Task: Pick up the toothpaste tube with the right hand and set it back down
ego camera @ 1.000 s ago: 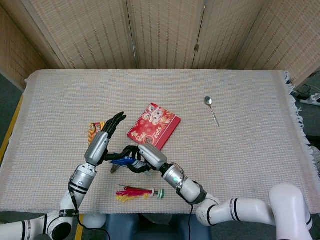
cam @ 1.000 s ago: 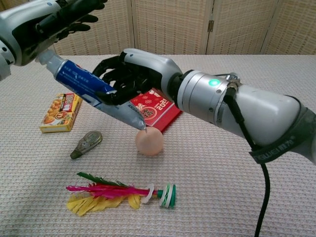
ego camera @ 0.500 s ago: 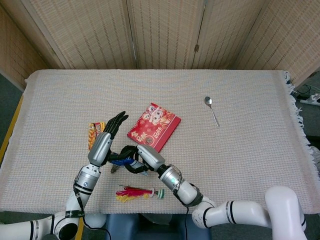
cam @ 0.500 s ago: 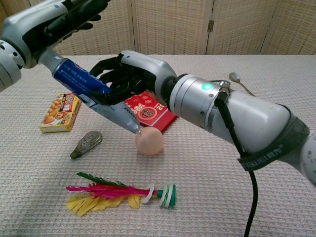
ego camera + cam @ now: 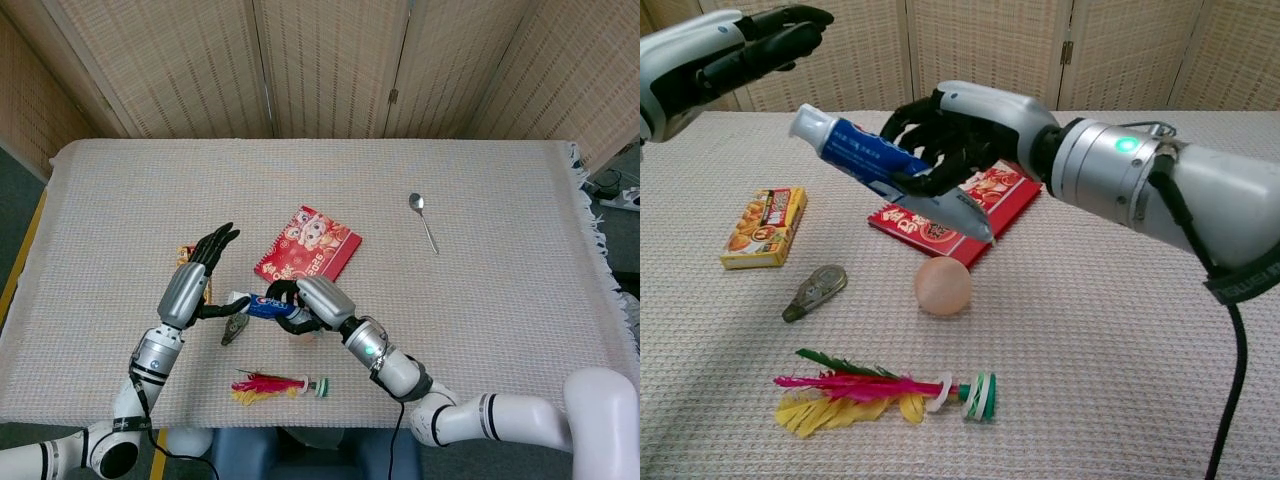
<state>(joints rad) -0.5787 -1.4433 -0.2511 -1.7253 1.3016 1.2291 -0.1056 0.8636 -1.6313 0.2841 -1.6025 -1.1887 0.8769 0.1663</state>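
Observation:
A blue and white toothpaste tube (image 5: 885, 170) hangs tilted above the table, cap end up to the left, flat end down to the right. My right hand (image 5: 952, 135) grips it around the middle. In the head view the toothpaste tube (image 5: 262, 303) shows beside my right hand (image 5: 318, 302). My left hand (image 5: 735, 55) hovers apart from the tube at the upper left, fingers spread, holding nothing; it shows as the left hand (image 5: 200, 272) in the head view.
Under the tube lie a red booklet (image 5: 958, 208) and a peach ball (image 5: 943, 286). A yellow snack box (image 5: 765, 227), a small grey-green object (image 5: 815, 292) and a feathered shuttlecock (image 5: 885, 392) lie to the left and front. A spoon (image 5: 423, 219) lies far right.
My right hand has carried the toothpaste tube to the right and a little up, clear of my left hand. My left hand has drawn back to the left.

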